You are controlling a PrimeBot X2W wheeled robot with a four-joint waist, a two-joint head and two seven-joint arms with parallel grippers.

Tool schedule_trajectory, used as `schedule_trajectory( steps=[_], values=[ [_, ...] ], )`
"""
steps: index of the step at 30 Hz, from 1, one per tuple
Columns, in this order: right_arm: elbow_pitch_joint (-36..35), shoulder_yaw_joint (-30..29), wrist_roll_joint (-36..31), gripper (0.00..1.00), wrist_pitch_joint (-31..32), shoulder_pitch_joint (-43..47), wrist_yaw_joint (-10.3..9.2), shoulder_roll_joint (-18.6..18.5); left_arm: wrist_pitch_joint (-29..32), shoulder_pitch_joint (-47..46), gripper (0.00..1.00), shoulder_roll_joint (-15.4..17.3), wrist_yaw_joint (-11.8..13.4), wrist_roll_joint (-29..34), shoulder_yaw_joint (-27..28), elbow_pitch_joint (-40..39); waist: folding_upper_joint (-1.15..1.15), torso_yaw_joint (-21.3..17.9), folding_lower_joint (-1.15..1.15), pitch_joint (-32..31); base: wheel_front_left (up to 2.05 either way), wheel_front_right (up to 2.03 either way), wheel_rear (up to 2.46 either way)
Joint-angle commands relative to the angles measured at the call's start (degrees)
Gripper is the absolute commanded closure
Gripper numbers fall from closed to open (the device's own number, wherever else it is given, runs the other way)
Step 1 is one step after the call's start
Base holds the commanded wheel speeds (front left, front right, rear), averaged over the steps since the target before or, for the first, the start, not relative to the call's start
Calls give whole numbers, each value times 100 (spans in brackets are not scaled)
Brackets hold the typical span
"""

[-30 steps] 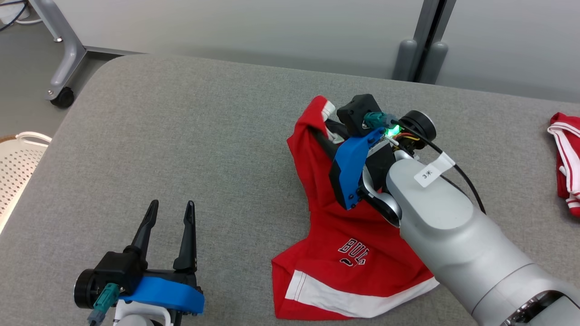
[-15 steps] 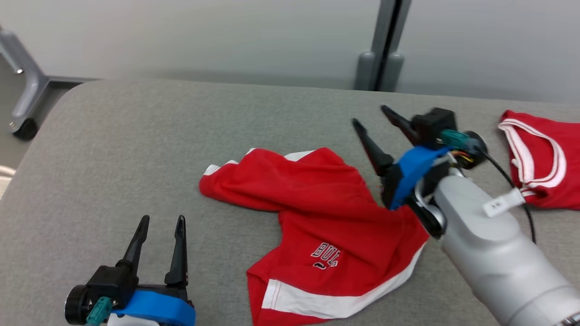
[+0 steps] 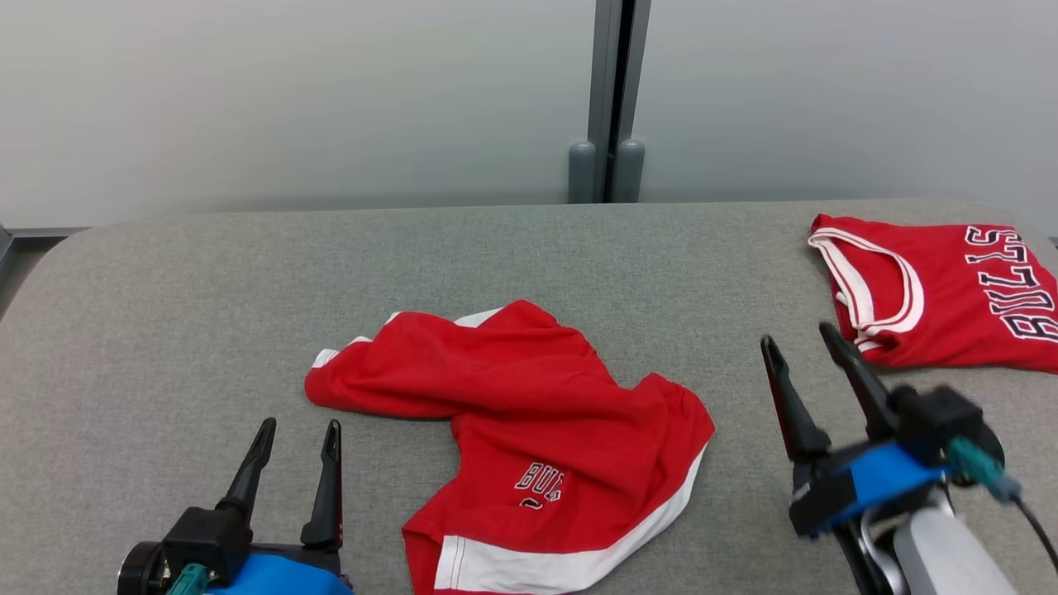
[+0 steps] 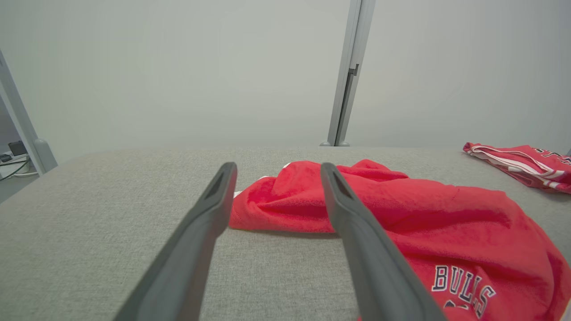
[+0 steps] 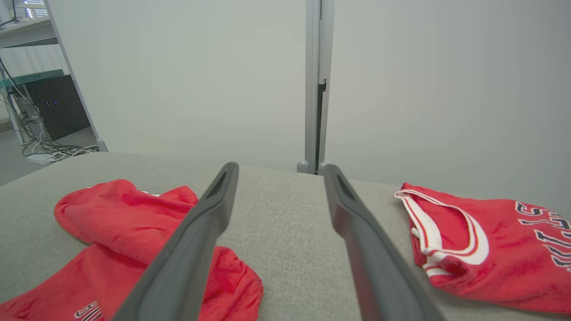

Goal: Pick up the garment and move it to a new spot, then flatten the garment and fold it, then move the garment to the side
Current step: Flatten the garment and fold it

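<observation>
The garment (image 3: 529,413), a pair of red shorts with white trim and a team print, lies crumpled in the middle of the grey table (image 3: 190,306). My right gripper (image 3: 796,335) stands open to its right, apart from it, nothing between its fingers. My left gripper (image 3: 301,425) is open at the lower left, just short of the garment's left end. In the left wrist view the garment (image 4: 424,214) lies ahead and to the right of the open left gripper (image 4: 278,166). In the right wrist view the garment (image 5: 125,223) lies to the left of the open right gripper (image 5: 280,166).
A second red garment, a jersey (image 3: 950,297) with white trim and lettering, lies at the table's far right (image 5: 486,240). A pale wall with a grey post (image 3: 612,99) stands behind the table. Bare grey surface spreads to the left of the shorts.
My right gripper has opened, let go of the garment and drawn back to the right. The garment now lies loose on the table. The head camera has swung, shifting the whole picture.
</observation>
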Motion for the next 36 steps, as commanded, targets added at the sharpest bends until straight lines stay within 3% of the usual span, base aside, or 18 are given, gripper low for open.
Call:
schedule_trajectory(
  steps=[1,6,10,23,30,36],
  values=[
    [-239,-166,-153,0,-16,320,2,107,-27,45,0,38,-9,32,-3,-12,0,0,1,-24,0,0,0],
    [-1070,-1013,-483,0,-16,1346,2,572,-27,99,0,64,-9,45,-48,-14,0,72,1,-83,0,0,0],
    [-1274,-1166,-584,0,-16,1693,3,729,-27,129,0,38,-9,61,-67,-53,0,87,1,-66,0,0,0],
    [-1360,-1175,-703,0,-16,1656,3,833,-27,184,0,194,-9,-175,-1342,342,0,131,1,-58,0,0,0],
    [-1350,-1222,-688,0,-17,1622,2,836,107,143,0,382,-9,-594,-2125,722,0,85,1,26,0,0,0],
    [-1308,-1234,-635,0,-17,1563,2,836,240,19,0,464,-8,-929,-2479,1089,0,-30,1,111,0,0,0]
  ],
)
